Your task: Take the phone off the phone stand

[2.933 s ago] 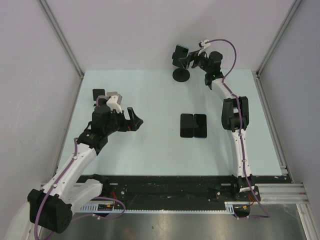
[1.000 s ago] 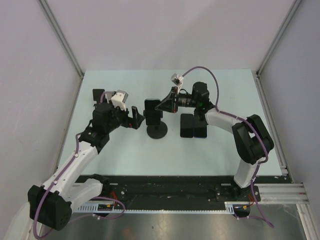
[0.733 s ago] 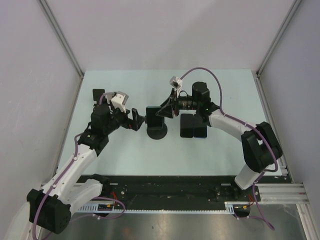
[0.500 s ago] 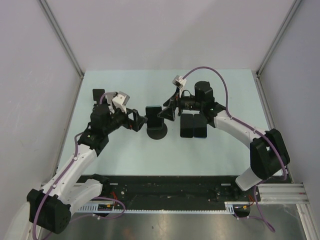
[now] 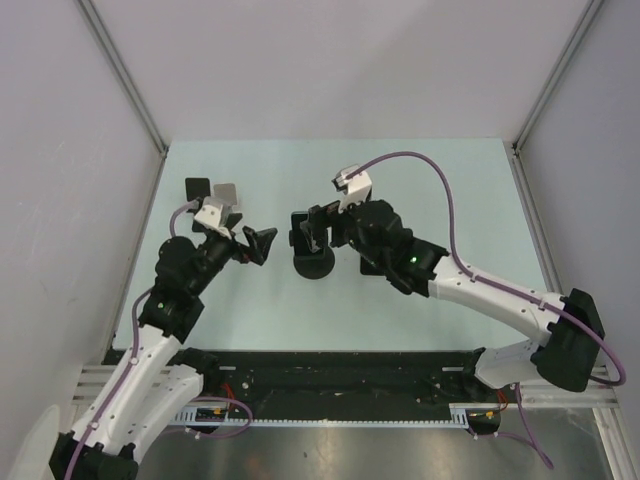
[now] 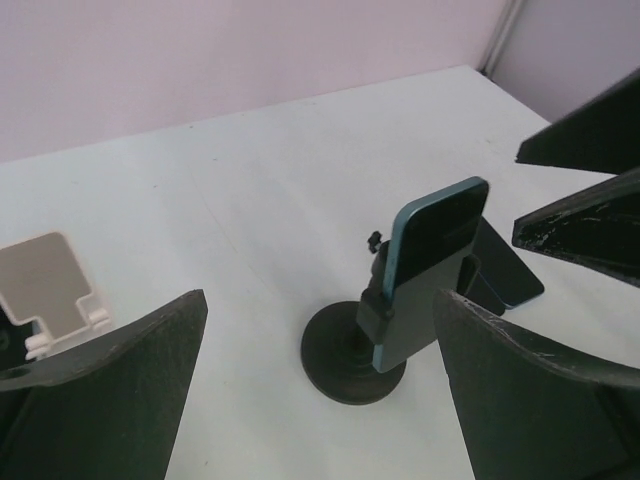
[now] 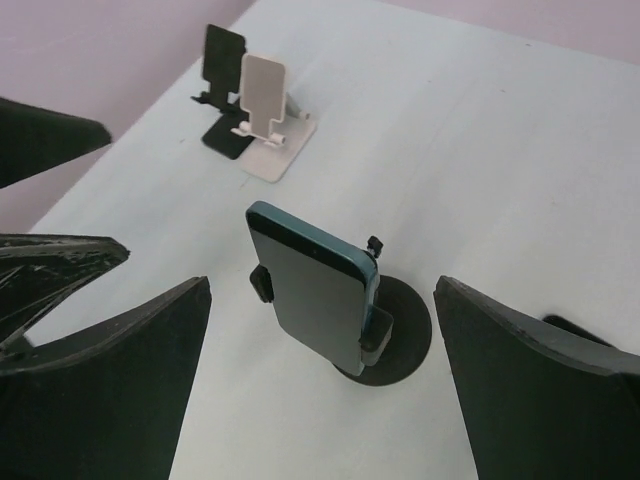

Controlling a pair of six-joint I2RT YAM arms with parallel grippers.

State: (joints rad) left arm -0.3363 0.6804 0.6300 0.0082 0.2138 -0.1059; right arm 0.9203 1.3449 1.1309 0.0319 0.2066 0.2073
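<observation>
A blue-edged phone (image 5: 301, 232) stands upright, clamped in a black phone stand with a round base (image 5: 314, 267) in the middle of the table. My left gripper (image 5: 259, 246) is open and empty just left of it. In the left wrist view the phone (image 6: 432, 248) and base (image 6: 348, 358) lie ahead of my gripper (image 6: 320, 300). My right gripper (image 5: 319, 228) is open and empty, close to the phone's right side. In the right wrist view the phone (image 7: 315, 298) and base (image 7: 398, 332) sit between my open fingers (image 7: 110, 390).
A small black stand (image 5: 198, 187) and a white one (image 5: 226, 191) sit at the back left, also in the right wrist view (image 7: 265, 92). A dark phone (image 6: 506, 272) lies flat on the table to the right of the stand, under my right arm.
My right arm carried the stand with the phone from the back to the table's middle, set it down and let go. My left gripper rose and turned.
</observation>
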